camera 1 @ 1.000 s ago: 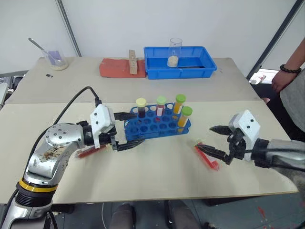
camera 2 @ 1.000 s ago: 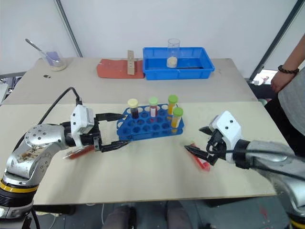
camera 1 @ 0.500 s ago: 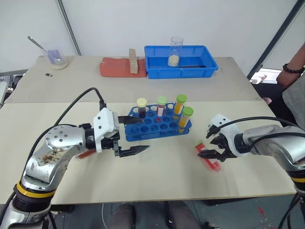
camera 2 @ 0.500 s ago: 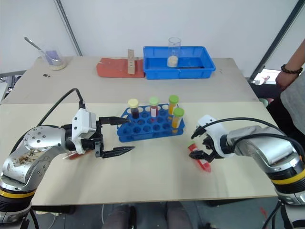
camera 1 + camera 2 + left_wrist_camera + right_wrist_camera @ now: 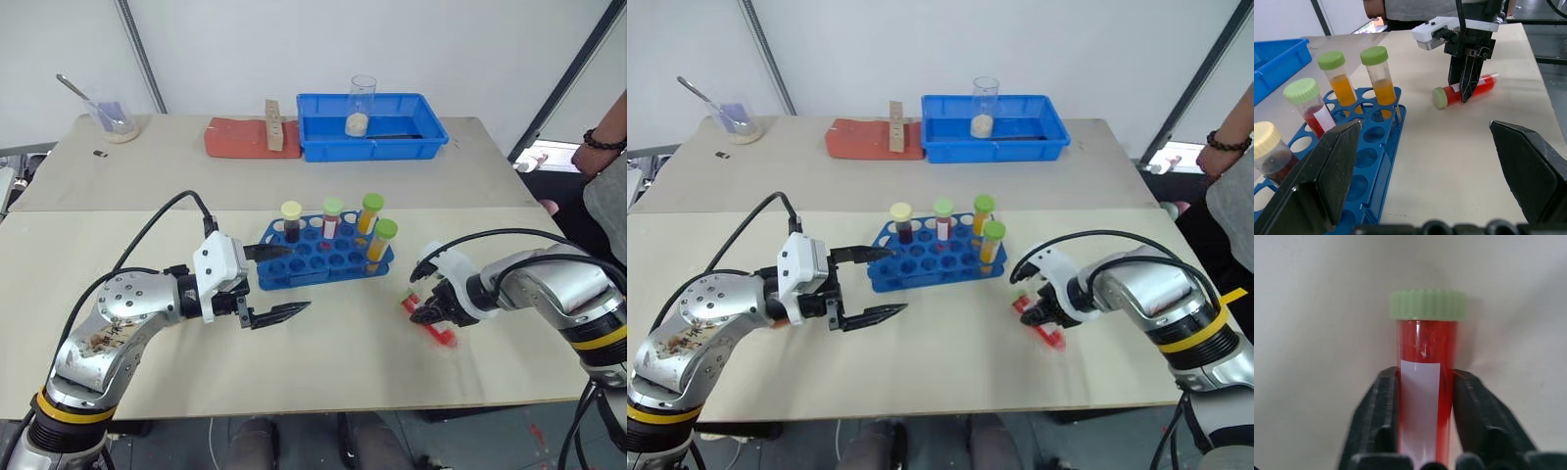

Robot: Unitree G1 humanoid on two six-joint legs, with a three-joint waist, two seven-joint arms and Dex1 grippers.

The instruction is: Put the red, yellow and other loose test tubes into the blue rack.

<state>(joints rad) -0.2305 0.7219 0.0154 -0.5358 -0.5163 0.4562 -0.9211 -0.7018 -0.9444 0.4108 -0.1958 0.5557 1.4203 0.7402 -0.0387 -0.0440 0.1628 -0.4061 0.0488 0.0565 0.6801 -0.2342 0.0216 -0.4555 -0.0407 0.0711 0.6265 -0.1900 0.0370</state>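
Your right gripper (image 5: 428,311) is pinched on the red test tube (image 5: 1465,90), which lies flat on the table (image 5: 333,372) just right of the blue rack (image 5: 323,257); the wrist view shows both black fingers (image 5: 1378,421) pressed against its labelled middle, the green cap clear of them.

Your left gripper (image 5: 277,282) hangs spread wide and empty at the rack's left end, one finger over the rack's near corner.

What could go wrong from here: the tube is round and smooth, so on the lift it may slide or swing between the fingers. It lies flat, too, and must be turned upright before it meets a hole; a tilted entry would likely jam on the rim or push the light rack along the table. The wide left fingers sit near enough to knock the rack if that arm shifts.

The count: four capped tubes stand in the rack, one yellow-capped (image 5: 291,219) and three green-capped, holding dark, red and orange liquid. One red tube is in your grip. Something red lies under your left arm; whether it is another tube cannot be told.
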